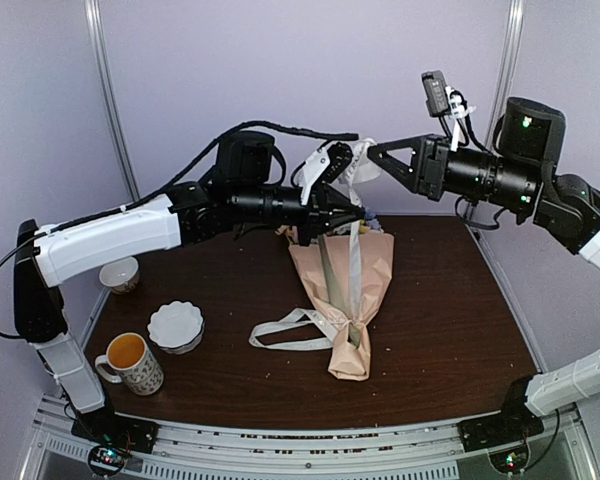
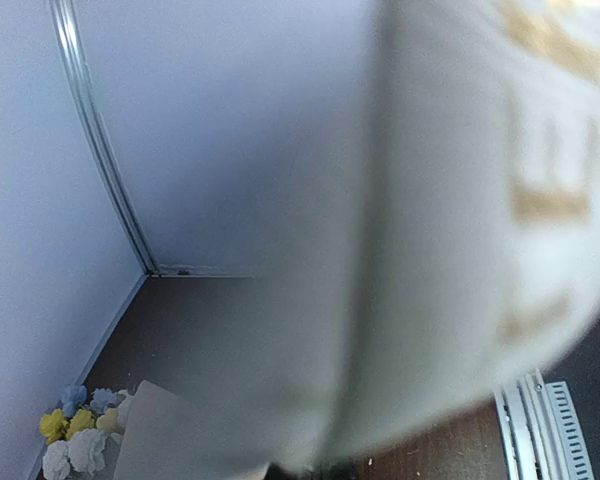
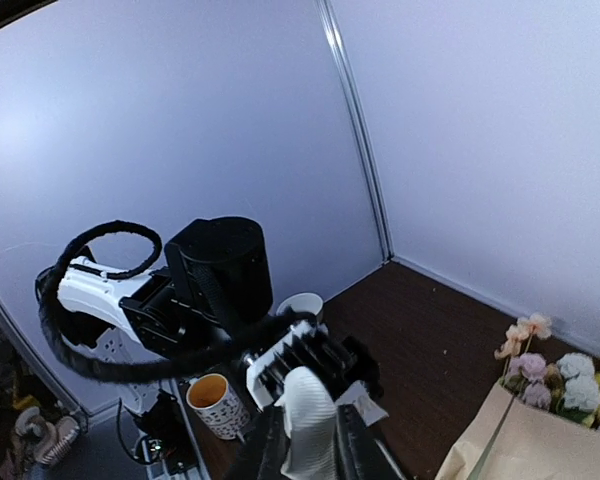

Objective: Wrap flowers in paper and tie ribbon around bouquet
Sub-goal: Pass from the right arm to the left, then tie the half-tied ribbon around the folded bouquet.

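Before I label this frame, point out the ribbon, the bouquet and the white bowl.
ribbon (image 1: pixel 355 265): top view, upright strand, mid-length.
bouquet (image 1: pixel 373 280): top view, cone's right side.
white bowl (image 1: pixel 176 344): top view, near outer wall.

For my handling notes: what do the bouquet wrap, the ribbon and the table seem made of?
The wrap looks like thin matte paper, creased at its folds. The ribbon seems soft fabric, limp and lying in loops. The table looks like dark wood or laminate.
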Available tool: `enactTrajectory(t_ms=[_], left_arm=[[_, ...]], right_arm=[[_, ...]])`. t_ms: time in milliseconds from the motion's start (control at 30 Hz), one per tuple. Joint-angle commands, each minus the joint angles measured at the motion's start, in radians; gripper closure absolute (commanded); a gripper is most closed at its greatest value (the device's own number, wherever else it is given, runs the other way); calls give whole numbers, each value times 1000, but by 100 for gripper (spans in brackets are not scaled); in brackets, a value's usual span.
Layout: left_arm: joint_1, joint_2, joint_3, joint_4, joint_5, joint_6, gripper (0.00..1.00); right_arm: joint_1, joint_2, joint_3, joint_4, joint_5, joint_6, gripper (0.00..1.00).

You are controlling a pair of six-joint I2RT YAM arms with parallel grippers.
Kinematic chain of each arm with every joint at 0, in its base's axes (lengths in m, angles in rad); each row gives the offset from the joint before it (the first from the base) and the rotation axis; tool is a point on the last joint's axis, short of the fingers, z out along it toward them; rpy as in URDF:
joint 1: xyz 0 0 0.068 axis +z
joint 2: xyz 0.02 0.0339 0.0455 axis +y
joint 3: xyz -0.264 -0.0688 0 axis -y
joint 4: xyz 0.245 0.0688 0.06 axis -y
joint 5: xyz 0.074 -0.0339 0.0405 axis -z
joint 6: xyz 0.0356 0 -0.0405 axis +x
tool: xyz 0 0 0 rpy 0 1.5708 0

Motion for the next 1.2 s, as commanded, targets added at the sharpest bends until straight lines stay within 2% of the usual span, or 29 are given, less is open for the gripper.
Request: enactTrajectory(t_ms=[0,100,200,267,333,600,833,1167], left_arm=[[-1,-63,-33,106,-154,-37,100],[2,-69,-47,115,-209,-42,100],[4,-63,-51,126,-203,-47,100],[4,-58,-48,135,-204,-52,100],[4,-52,-41,139,-203,-59,100],[5,-53,-17,143,-194,-72,100],[5,-43,28,121,-157,-41,100],[5,-63,136,98,-134,-43,100]], right_arm=[[-4,-84,-151,-74,139,-2,63],[-7,-120,-366,-17,94,94,56],[-4,-169,-676,235,-1,254,56],[2,-172,-827,405,-8,366,63],[15,-116,-909,540,-16,412,68],[53,191,-876,527,19,395,70],[128,336,-736,200,167,350,76],[135,402,-782,247,161,389,78]])
